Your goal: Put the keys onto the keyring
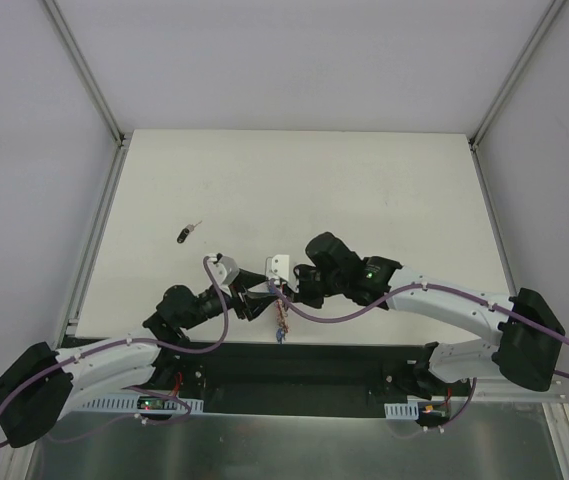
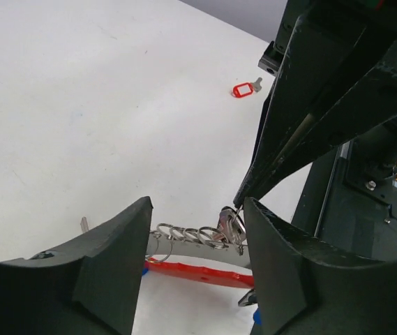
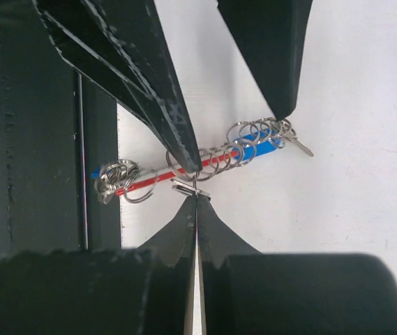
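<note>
The keyring [image 2: 184,248] hangs in the air by the table's near edge, a grey bar with a red band and a row of small split rings; it also shows in the right wrist view [image 3: 205,164] and the top view [image 1: 281,322]. My left gripper [image 2: 197,209] is open, its fingertips astride the keyring. My right gripper [image 3: 195,194] is shut on a small silver key [image 3: 190,187], held against the rings beside my left gripper's fingers [image 3: 174,118]. In the left wrist view this key [image 2: 231,225] hangs at the right gripper's tip. A second key [image 1: 186,234] with a black head lies alone, far left.
A red-tagged key [image 2: 243,89] lies on the table beyond the grippers. The table's dark front edge [image 3: 79,139] runs right beside the keyring. Both arms crowd together at the middle of the near edge [image 1: 284,345].
</note>
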Robot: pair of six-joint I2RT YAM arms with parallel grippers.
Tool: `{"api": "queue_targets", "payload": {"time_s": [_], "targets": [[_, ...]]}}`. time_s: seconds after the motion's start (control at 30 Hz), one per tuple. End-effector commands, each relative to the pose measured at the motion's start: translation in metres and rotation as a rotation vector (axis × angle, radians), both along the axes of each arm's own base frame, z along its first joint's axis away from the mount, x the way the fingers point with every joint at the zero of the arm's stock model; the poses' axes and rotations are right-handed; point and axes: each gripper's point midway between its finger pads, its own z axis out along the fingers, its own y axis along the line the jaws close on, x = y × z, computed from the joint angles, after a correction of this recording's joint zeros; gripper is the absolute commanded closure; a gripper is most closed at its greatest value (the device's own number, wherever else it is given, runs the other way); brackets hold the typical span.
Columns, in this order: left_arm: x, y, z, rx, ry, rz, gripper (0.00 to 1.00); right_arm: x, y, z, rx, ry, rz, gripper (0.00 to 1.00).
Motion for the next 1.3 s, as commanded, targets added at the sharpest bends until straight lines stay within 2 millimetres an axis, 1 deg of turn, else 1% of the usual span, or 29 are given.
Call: {"api": "queue_targets", "payload": {"time_s": [0.0, 0.07, 0.1, 0.17, 0.2, 0.23, 0.3, 0.37, 0.4, 0.47, 0.5, 0.53, 0.57, 0.6, 0.63, 0.7, 0.77, 0.8, 0.83, 0.9, 0.93, 1.03, 1.13, 1.17, 1.27], "targets": [[0.006, 0.006, 0.020, -0.013, -0.076, 0.042, 0.43, 0.010, 0.003, 0.038, 0.051, -0.098, 0.015, 0.99], [0.008, 0.007, 0.015, 0.043, -0.067, 0.045, 0.41, 0.012, 0.003, 0.043, 0.048, -0.116, 0.014, 0.99], [0.008, 0.008, 0.018, 0.055, -0.088, 0.044, 0.40, 0.013, 0.002, 0.042, 0.040, -0.119, 0.016, 0.98], [0.009, 0.010, 0.015, 0.085, -0.079, 0.035, 0.39, 0.013, 0.001, 0.043, 0.037, -0.123, 0.018, 0.99], [0.005, 0.008, 0.015, 0.090, -0.080, 0.004, 0.39, 0.013, 0.002, 0.044, 0.039, -0.124, 0.020, 0.99], [0.004, 0.007, 0.016, 0.093, -0.076, -0.016, 0.40, 0.013, 0.002, 0.044, 0.040, -0.123, 0.021, 0.99], [0.001, 0.004, 0.007, 0.118, -0.028, -0.062, 0.41, 0.012, 0.002, 0.043, 0.035, -0.122, 0.026, 0.99], [0.001, -0.001, 0.011, 0.114, -0.011, -0.091, 0.44, 0.011, 0.002, 0.041, 0.031, -0.121, 0.031, 0.99], [0.000, -0.004, 0.005, 0.126, 0.007, -0.112, 0.45, 0.011, 0.002, 0.040, 0.029, -0.119, 0.031, 0.99], [-0.007, -0.011, 0.010, 0.125, -0.019, -0.192, 0.49, 0.010, 0.002, 0.040, 0.028, -0.119, 0.035, 0.99], [-0.007, -0.011, 0.003, 0.146, -0.010, -0.212, 0.50, 0.010, 0.002, 0.039, 0.027, -0.118, 0.035, 0.99], [-0.015, -0.016, 0.009, 0.146, -0.027, -0.286, 0.51, 0.010, 0.003, 0.040, 0.030, -0.117, 0.036, 0.99], [-0.016, -0.018, 0.004, 0.174, -0.042, -0.319, 0.51, 0.009, 0.002, 0.039, 0.029, -0.114, 0.039, 0.99], [-0.020, -0.018, -0.003, 0.195, -0.014, -0.349, 0.52, 0.007, 0.002, 0.039, 0.031, -0.111, 0.044, 0.99], [-0.024, -0.021, 0.003, 0.197, -0.048, -0.406, 0.53, 0.006, 0.002, 0.040, 0.031, -0.111, 0.047, 0.99], [-0.026, -0.022, -0.004, 0.231, -0.056, -0.451, 0.55, 0.006, 0.002, 0.039, 0.031, -0.111, 0.047, 0.99], [-0.029, -0.024, -0.003, 0.232, -0.081, -0.493, 0.56, 0.006, 0.002, 0.039, 0.031, -0.113, 0.048, 0.99], [-0.029, -0.024, -0.003, 0.235, -0.083, -0.501, 0.57, 0.005, 0.002, 0.039, 0.031, -0.112, 0.050, 0.99], [-0.028, -0.025, -0.002, 0.235, -0.091, -0.509, 0.62, 0.005, 0.001, 0.039, 0.030, -0.110, 0.048, 0.99], [-0.029, -0.026, -0.005, 0.243, -0.086, -0.531, 0.67, 0.004, 0.001, 0.039, 0.031, -0.109, 0.053, 0.99], [-0.029, -0.026, -0.005, 0.244, -0.082, -0.539, 0.74, 0.004, 0.001, 0.038, 0.032, -0.108, 0.052, 0.99], [-0.030, -0.027, -0.005, 0.243, -0.081, -0.555, 0.78, 0.003, 0.002, 0.039, 0.035, -0.104, 0.054, 0.99], [-0.029, -0.028, -0.005, 0.242, -0.080, -0.548, 0.79, 0.003, 0.002, 0.038, 0.033, -0.102, 0.055, 0.99], [-0.028, -0.028, -0.003, 0.237, -0.091, -0.545, 0.81, 0.003, 0.002, 0.037, 0.032, -0.101, 0.055, 0.99], [-0.025, -0.029, 0.001, 0.224, -0.101, -0.522, 0.84, 0.003, 0.002, 0.037, 0.031, -0.098, 0.055, 0.99]]}}
